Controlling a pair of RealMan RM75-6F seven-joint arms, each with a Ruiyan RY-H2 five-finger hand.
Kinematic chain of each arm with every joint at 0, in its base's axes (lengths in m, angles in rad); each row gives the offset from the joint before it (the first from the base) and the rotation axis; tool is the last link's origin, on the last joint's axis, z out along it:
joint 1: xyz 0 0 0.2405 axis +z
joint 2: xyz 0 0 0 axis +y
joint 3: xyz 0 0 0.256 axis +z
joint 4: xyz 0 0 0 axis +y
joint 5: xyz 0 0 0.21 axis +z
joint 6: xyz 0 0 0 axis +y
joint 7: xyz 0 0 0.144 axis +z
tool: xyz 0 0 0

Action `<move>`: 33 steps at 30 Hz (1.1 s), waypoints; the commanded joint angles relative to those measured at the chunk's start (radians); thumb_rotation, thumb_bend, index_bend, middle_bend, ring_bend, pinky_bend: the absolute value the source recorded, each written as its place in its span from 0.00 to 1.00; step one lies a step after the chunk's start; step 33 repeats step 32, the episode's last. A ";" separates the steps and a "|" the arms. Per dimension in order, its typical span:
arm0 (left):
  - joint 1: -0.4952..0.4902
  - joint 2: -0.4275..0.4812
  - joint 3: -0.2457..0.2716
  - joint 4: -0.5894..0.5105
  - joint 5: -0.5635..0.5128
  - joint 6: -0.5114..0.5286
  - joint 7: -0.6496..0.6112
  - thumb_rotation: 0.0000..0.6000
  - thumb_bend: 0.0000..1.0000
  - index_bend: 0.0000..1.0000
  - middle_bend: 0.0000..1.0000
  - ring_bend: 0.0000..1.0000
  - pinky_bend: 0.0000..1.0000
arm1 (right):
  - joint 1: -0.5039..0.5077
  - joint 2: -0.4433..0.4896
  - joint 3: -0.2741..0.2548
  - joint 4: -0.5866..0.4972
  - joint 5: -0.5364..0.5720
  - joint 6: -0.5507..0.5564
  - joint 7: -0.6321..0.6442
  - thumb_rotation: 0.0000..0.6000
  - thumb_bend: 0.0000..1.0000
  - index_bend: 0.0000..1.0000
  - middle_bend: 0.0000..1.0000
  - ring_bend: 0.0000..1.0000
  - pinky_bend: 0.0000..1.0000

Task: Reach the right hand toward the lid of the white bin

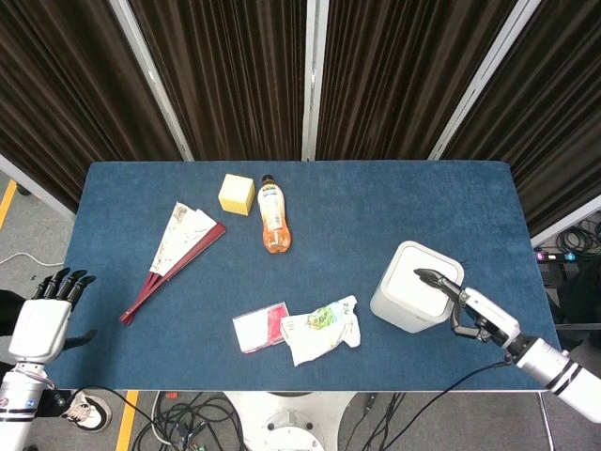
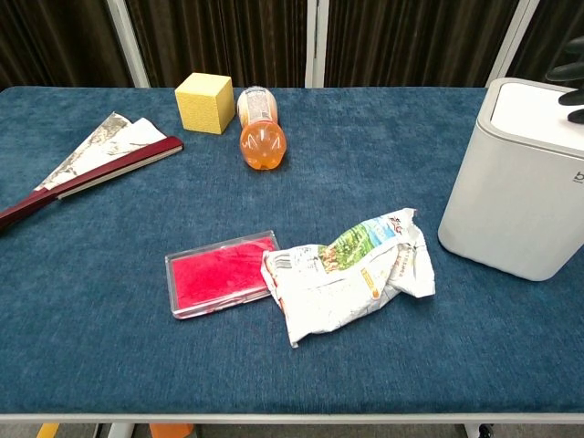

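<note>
Off the bench's left near corner, my left hand hangs with fingers spread, holding nothing. Further right on the blue cloth-covered bench lie a crumpled printed wrapper and, near the right edge, the white plastic bin with its flat white lid down. My right hand rests dark fingertips on that lid, grasping nothing.

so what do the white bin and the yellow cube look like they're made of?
White bin: likely molded plastic, smooth matte shell with rounded corners and a seam under the lid. Yellow cube: possibly foam or sponge, with a dull, slightly grainy face and soft edges.
</note>
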 commanded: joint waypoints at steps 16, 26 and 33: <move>0.006 -0.004 0.001 -0.002 0.000 0.009 -0.008 1.00 0.08 0.18 0.15 0.08 0.16 | -0.259 0.128 0.020 -0.150 0.219 0.185 -0.860 1.00 0.98 0.00 0.01 0.00 0.00; 0.015 0.000 0.000 0.007 -0.004 0.020 -0.022 1.00 0.08 0.18 0.15 0.08 0.16 | -0.438 -0.209 0.159 0.026 0.613 0.263 -1.572 1.00 0.37 0.00 0.00 0.00 0.00; 0.021 -0.008 0.004 0.022 -0.002 0.023 -0.039 1.00 0.08 0.18 0.15 0.08 0.16 | -0.481 -0.301 0.185 0.139 0.564 0.346 -1.601 0.93 0.04 0.00 0.00 0.00 0.00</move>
